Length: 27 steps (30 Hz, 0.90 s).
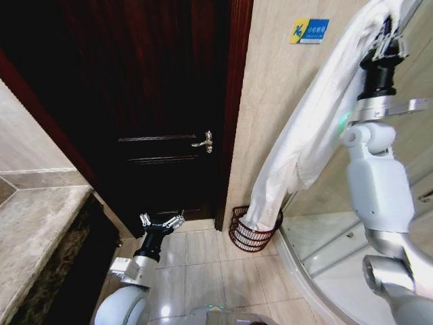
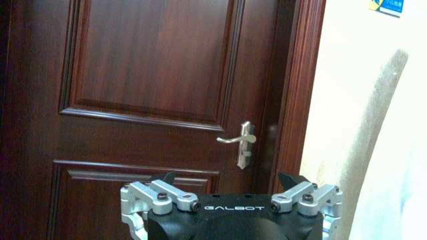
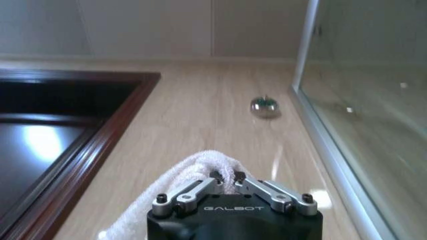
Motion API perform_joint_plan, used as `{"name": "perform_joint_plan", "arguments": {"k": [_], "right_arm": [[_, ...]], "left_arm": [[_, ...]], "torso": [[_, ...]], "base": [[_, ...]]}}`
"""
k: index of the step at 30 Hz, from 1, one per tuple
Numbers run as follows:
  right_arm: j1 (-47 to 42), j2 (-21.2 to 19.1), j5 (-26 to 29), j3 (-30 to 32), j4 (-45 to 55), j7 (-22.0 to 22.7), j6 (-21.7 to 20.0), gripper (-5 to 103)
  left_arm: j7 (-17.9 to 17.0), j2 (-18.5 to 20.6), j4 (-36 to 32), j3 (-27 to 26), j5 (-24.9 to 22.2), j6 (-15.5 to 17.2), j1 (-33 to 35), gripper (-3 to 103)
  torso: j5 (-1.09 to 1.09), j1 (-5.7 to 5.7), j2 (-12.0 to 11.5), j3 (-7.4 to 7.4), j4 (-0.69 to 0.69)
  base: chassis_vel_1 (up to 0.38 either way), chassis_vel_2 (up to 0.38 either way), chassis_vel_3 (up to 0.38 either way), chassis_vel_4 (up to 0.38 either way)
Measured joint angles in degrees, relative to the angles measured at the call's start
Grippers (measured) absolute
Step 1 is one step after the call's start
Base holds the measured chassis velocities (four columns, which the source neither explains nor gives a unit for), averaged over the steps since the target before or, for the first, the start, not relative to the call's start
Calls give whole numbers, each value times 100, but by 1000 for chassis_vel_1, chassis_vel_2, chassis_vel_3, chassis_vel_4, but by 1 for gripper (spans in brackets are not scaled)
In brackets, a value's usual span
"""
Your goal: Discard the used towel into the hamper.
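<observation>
The right gripper [image 1: 388, 42] is raised high beside the beige wall, its fingers [image 3: 207, 186] pinched together on the top end of the white towel [image 1: 318, 128]. In the right wrist view the terry cloth bunches up between and behind the closed fingertips. From the fingers the towel hangs down in a long, slanted fold, passing beside the right arm's white forearm and narrowing toward its lower end. That lower end reaches the hamper [image 1: 252, 233], a small round reddish-brown basket with open ribbed sides, standing on the tiled floor [image 1: 203, 264] well below the fingers. The tip of the towel sits inside the hamper's rim, while most of the cloth is above it. The hamper stands in the corner between the door frame and the curved base of the glass shower enclosure [image 1: 325, 264].

The left gripper [image 1: 161, 222] is well above the floor and well apart from the towel and the hamper, with its fingers [image 2: 157, 192] spread apart and holding nothing. It faces the dark wooden door [image 2: 153, 90], whose silver lever handle [image 2: 241, 142] lies above and beyond the fingers. A stone-topped counter [image 1: 34, 230] lies off to the left arm's outer side.
</observation>
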Motion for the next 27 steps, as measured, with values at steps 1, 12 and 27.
{"name": "perform_joint_plan", "arguments": {"k": [1, 12, 27], "right_arm": [[-68, 12, 13, 6, 0, -16, 11, 3], [-649, 146, 39, 93, 7, -200, 79, 3], [-1533, 403, -282, 230, -225, -329, 410, 3]], "left_arm": [[0, 0, 0, 0, 0, 0, 0, 100], [0, 0, 0, 0, 0, 0, 0, 100], [0, 0, 0, 0, 0, 0, 0, 100]], "torso": [[1, 0, 0, 0, -1], [-3, 0, 0, 0, 0], [-1, 0, 0, 0, -1]], "base": [[0, 0, 0, 0], [0, 0, 0, 0], [0, 0, 0, 0]]}}
